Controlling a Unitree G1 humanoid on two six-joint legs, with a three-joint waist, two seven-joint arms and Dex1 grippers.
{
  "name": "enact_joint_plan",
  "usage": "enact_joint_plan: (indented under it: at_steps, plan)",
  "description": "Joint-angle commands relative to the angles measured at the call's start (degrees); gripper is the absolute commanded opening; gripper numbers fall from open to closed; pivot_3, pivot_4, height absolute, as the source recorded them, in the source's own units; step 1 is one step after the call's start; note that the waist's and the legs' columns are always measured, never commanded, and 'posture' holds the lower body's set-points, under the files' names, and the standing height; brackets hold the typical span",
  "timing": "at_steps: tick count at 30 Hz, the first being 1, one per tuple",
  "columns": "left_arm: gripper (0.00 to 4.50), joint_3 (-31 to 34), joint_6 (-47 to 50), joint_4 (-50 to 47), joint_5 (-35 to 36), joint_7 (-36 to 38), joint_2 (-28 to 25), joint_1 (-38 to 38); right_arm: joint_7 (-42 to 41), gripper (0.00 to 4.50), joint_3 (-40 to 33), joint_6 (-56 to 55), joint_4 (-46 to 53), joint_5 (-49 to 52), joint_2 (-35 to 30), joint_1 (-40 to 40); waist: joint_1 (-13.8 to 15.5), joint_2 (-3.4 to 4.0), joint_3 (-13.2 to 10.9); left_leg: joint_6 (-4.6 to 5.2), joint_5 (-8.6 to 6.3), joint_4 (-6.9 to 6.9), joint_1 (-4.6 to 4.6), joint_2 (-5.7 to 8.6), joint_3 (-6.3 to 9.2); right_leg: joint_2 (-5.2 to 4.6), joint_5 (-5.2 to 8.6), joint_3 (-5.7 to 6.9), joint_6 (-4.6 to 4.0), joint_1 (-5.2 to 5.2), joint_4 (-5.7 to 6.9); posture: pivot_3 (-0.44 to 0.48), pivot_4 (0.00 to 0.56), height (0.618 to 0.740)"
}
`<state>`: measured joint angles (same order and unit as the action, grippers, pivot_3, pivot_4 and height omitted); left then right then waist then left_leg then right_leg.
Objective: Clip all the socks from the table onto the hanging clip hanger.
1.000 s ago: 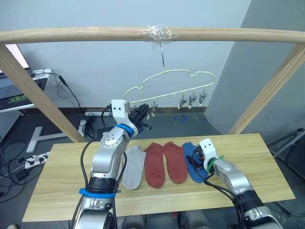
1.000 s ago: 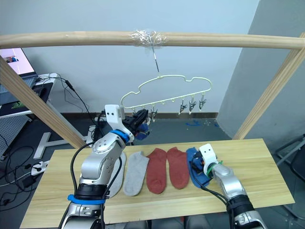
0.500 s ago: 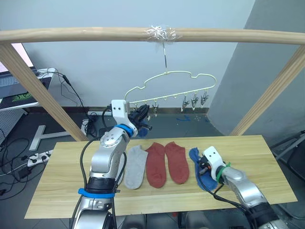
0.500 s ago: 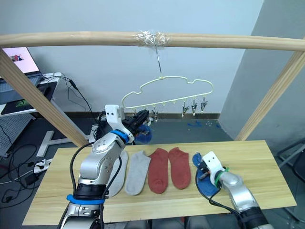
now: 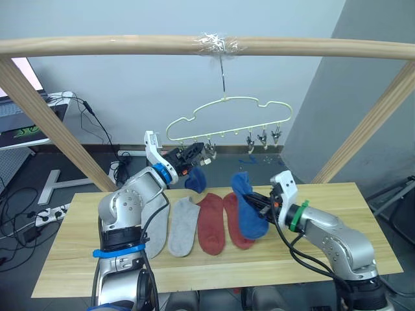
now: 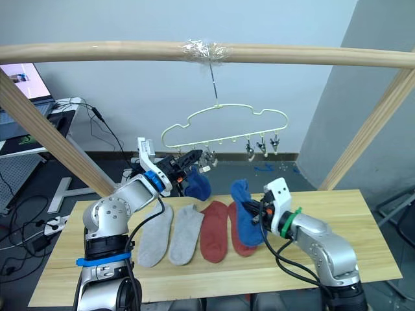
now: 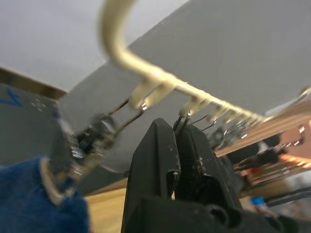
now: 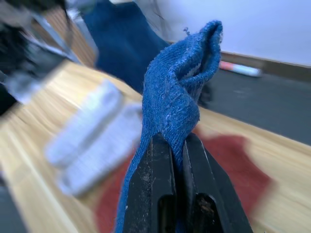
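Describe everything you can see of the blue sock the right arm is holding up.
The blue sock is a short knitted ankle sock in plain mid blue, ribbed-looking up close. It is pinched partway along between the closed jaws of the right gripper, one end bunched and folded above the jaws, the rest drooping limp below. It hangs lifted above the table, over the two rust red socks lying flat there, and below the clip hanger, not yet touching it.

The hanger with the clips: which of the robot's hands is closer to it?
Left. The left gripper is up at the clip hanger, its fingers closed on a clip. The right gripper is lower, above the table, holding a blue sock.
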<state>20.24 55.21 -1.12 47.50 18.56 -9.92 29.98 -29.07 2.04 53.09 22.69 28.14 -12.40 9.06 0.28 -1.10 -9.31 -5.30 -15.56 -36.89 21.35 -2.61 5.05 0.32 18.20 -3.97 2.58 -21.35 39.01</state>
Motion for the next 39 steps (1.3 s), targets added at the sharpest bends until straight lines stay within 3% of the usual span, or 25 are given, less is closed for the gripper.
enact_joint_plan:
  at_steps: [1,11,37,39]
  plan:
    - [0.0,1.5,2.8,0.1,3.4,-2.2,0.2,1.0,3.1,0.02,-2.8,4.3,2.3,6.6,4.7,3.3,0.1,0.0,0.0,-0.01,0.01,-0.02,0.13,0.0,-0.01,-0.01,0.0,0.0,-0.01,-0.14,0.01,0.131,0.139,0.74]
    - [0.0,0.8,4.3,-1.7,6.9,-3.8,0.3,0.1,7.3,0.02,-3.2,5.5,-2.2,10.4,10.3,6.6,0.5,0.03,0.0,-0.02,0.01,0.0,0.44,-0.01,0.08,-0.02,-0.01,0.13,-0.02,-0.46,0.04,0.136,0.147,0.74]
    - [0.0,-0.4,4.1,-3.4,10.0,-3.9,-0.3,-0.8,9.2,0.02,-3.2,4.7,-5.5,14.4,13.0,10.7,0.9,0.07,0.0,-0.01,0.01,0.03,0.51,-0.01,0.1,-0.02,-0.01,0.16,-0.02,-0.52,0.0,0.142,0.155,0.74]
    - [0.63,-0.4,3.7,-3.6,9.7,-3.9,-0.4,-0.9,9.3,0.0,-3.0,4.6,-5.5,14.4,12.8,10.6,0.9,0.08,0.0,-0.01,0.01,0.04,0.51,-0.01,0.11,-0.02,-0.01,0.17,-0.02,-0.52,0.01,0.142,0.156,0.74]
